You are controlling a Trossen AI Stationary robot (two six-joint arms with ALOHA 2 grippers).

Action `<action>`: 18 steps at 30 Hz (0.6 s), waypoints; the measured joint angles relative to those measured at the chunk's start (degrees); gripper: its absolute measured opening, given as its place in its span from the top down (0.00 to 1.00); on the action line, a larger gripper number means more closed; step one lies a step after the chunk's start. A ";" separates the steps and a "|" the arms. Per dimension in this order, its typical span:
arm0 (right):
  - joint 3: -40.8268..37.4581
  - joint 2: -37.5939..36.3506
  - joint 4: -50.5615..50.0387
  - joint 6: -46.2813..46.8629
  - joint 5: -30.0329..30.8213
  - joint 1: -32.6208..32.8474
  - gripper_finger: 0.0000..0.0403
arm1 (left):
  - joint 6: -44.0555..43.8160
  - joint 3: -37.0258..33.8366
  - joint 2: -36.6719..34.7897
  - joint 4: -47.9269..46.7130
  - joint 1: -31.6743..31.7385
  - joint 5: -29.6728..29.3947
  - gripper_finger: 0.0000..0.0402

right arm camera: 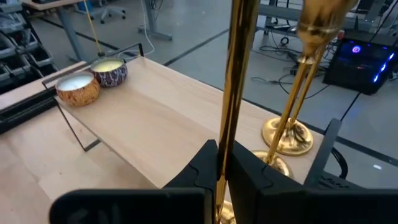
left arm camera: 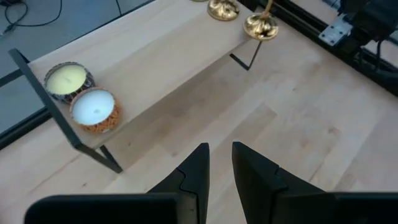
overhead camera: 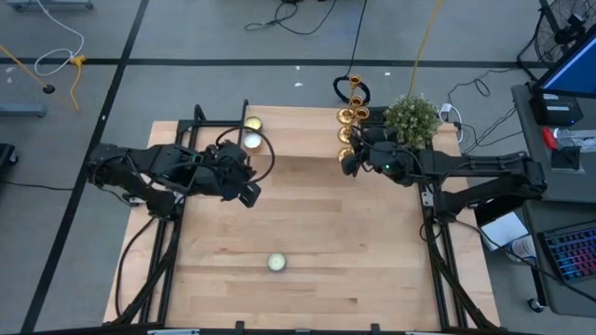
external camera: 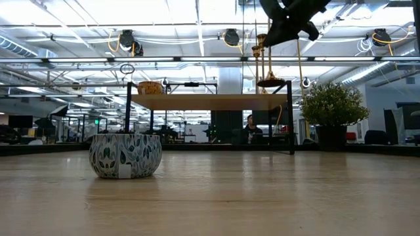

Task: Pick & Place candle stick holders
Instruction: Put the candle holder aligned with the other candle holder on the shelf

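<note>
Overhead, the right gripper (overhead camera: 350,164) is seen at the right end of the raised wooden shelf (overhead camera: 298,140) along the table's far edge, its fingers (right arm camera: 202,165) clenched on the thin stem of one brass candlestick holder (right arm camera: 235,93). In the low view that holder (external camera: 268,59) is held with its round base at about shelf height. Two more brass candlestick holders (overhead camera: 350,115) are grouped just beside it at the same end, before a small potted plant (overhead camera: 412,119), so three are counted in all.

Two candle tins (overhead camera: 251,132) are set side by side toward the shelf's left end; between them and the holders the shelf top is bare. A third candle tin (overhead camera: 277,262) is set alone near the table's (overhead camera: 326,233) front edge, with open wood around it.

The left gripper (overhead camera: 244,191) is held above the table in front of the shelf, its jaws nearly closed on nothing.
</note>
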 joint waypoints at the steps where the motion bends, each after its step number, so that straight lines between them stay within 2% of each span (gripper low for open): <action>1: -0.06 -0.05 0.23 -0.06 0.03 -0.02 0.97 | 0.05 0.00 0.00 0.45 0.00 0.00 0.82; 18: -0.35 0.22 0.50 0.24 1.13 -2.62 0.97 | 0.00 0.00 0.00 0.81 0.00 0.04 0.82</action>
